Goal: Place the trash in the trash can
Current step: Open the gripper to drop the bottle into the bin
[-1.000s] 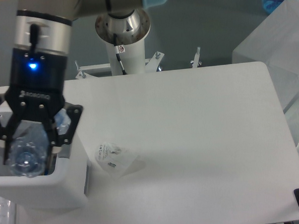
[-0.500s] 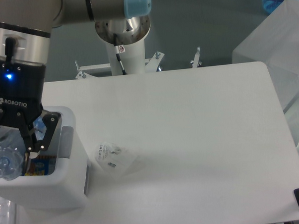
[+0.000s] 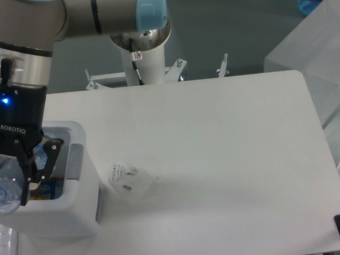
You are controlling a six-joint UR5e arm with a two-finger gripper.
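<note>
1. White tabletop (image 3: 216,148); my gripper (image 3: 11,182) has slid left over the white boxy plastic bin (image 3: 78,213).
2. Fingers pinch the crushed clear bluish bottle (image 3: 4,190) above the bin's opening; release next.
3. Crumpled white-and-clear wrapper (image 3: 127,182) waits right of the fingers.

**Clearance around bin and wrapper**

Gripper (image 3: 11,179) plus bottle (image 3: 4,191) filling most of the trash can (image 3: 78,213) opening at 9 o'clock; little room left inside. Wrapper (image 3: 127,182) just beside the can's 3 o'clock wall, reachable from above and from 3 o'clock. Open table (image 3: 227,147) from centre to 3 o'clock. Arm base (image 3: 141,55) blocking 12 o'clock; translucent box (image 3: 313,48) blocking 2 o'clock.
</note>
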